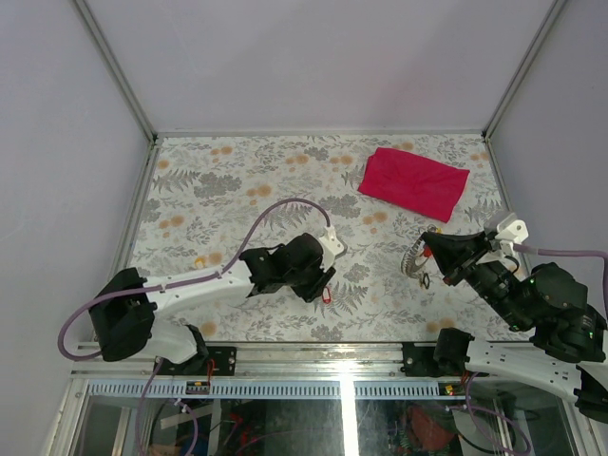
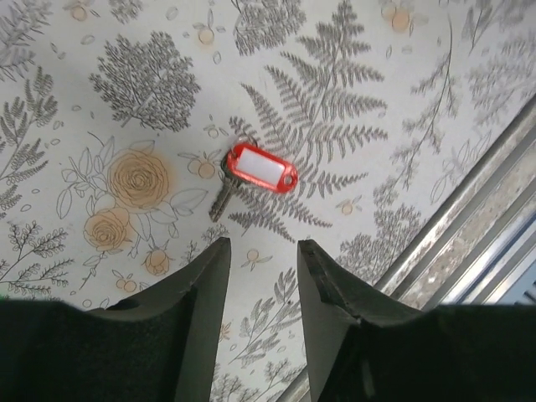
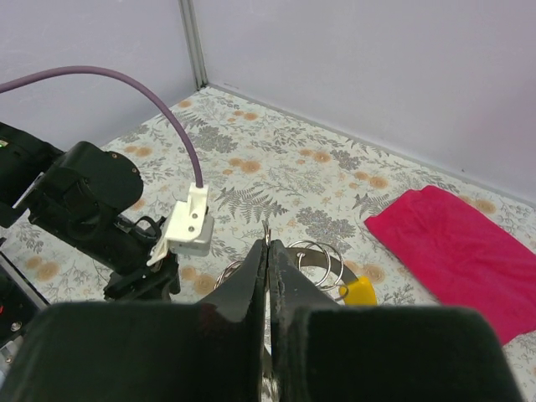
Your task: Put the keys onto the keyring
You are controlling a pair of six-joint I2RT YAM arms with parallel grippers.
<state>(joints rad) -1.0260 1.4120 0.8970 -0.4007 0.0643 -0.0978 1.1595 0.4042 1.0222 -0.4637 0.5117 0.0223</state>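
Observation:
A key with a red plastic tag [image 2: 261, 167] lies flat on the floral table just ahead of my open, empty left gripper [image 2: 261, 251]; the top view shows the key [image 1: 327, 295] beside the left gripper [image 1: 318, 277]. My right gripper [image 3: 268, 247] is shut on the thin silvery keyring [image 3: 266, 233], holding it above the table. Further silvery loops [image 3: 322, 255] and a yellow tag [image 3: 360, 291] hang behind the fingers. In the top view the keyring [image 1: 414, 258] hangs at the right gripper [image 1: 429, 253], and a small dark piece [image 1: 425, 281] lies below it.
A big red cloth [image 1: 414, 182] lies at the back right and also shows in the right wrist view [image 3: 452, 251]. The table's metal front rail [image 2: 469, 226] runs close to the key. The left arm's wrist and white camera mount [image 3: 188, 226] stand left of the keyring.

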